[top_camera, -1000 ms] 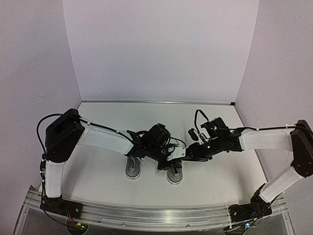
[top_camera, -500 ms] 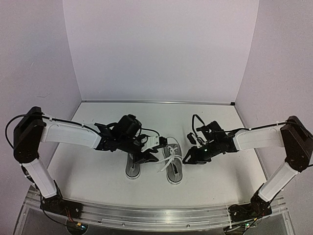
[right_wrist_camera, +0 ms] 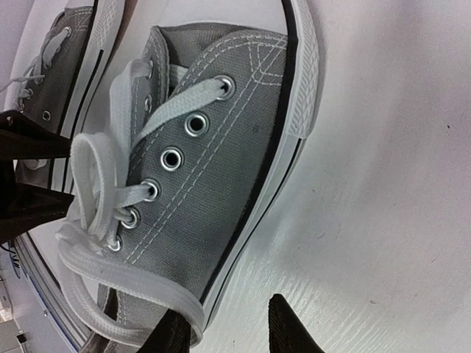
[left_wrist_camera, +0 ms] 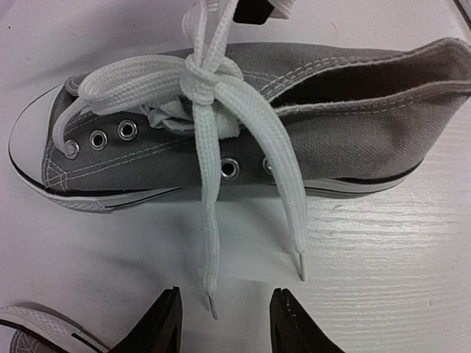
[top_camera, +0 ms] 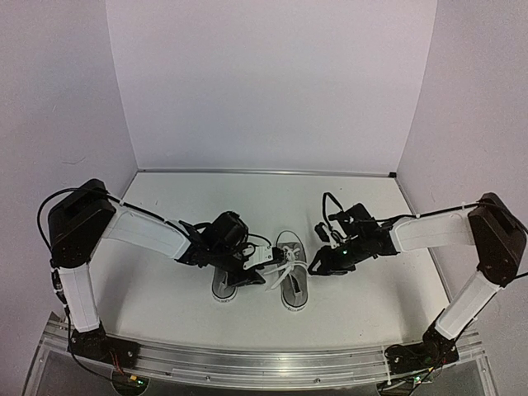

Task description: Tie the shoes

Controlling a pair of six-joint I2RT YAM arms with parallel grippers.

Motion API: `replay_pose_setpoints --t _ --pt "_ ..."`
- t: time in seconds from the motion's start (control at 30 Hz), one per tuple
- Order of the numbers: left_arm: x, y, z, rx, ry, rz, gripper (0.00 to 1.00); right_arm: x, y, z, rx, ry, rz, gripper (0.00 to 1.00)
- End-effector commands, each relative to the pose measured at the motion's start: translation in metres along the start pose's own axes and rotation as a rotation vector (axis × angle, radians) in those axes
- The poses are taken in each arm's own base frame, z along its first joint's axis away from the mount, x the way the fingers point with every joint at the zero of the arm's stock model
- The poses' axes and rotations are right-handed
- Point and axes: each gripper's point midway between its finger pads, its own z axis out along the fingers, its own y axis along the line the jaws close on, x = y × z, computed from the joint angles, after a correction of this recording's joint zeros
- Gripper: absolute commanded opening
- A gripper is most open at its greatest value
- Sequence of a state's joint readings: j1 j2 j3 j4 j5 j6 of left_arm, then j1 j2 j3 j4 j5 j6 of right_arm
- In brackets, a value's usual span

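The shoes stand side by side, toes toward the back wall. The right shoe (top_camera: 291, 285) is grey canvas with a white toe cap (left_wrist_camera: 26, 136). Its white laces (left_wrist_camera: 202, 77) are pulled into a knot over the tongue, and two loose ends (left_wrist_camera: 210, 250) trail onto the table. My left gripper (left_wrist_camera: 224, 327) is open just short of those ends, holding nothing. The left shoe (top_camera: 223, 285) is half hidden under that arm. My right gripper (right_wrist_camera: 232, 331) is open beside the right shoe's sole (right_wrist_camera: 294, 88), and a lace loop (right_wrist_camera: 132, 283) lies against its left finger (right_wrist_camera: 173, 337).
The white table (top_camera: 165, 305) is boxed in by pale walls at the back and both sides. A metal rail (top_camera: 247, 363) runs along the near edge with the arm bases on it. The other shoe's toe (left_wrist_camera: 29, 327) sits by my left finger.
The left gripper has drawn back off the right shoe, which now shows its laces. The left arm swung out to the left, then came back in low beside the lace ends.
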State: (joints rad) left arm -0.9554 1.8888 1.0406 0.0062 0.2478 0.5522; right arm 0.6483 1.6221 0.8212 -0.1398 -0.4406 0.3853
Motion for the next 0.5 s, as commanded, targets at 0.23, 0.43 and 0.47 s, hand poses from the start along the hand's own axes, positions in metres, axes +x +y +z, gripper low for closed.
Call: replay_pose_setpoints --t 0.23,0.43,0.47 --pt "-0.035 0.023 0.015 -0.049 -0.09 0.041 0.41 -0.024 0.011 0.0 -0.018 -0.04 -0.056 0.37" --pt "-0.04 0.023 0.014 -0.043 -0.11 0.044 0.31 -0.03 0.017 0.001 -0.037 -0.041 -0.08 0.38" --pt "-0.04 0.022 0.013 -0.041 -0.11 0.043 0.27 -0.031 0.017 0.002 -0.037 -0.039 -0.082 0.38"
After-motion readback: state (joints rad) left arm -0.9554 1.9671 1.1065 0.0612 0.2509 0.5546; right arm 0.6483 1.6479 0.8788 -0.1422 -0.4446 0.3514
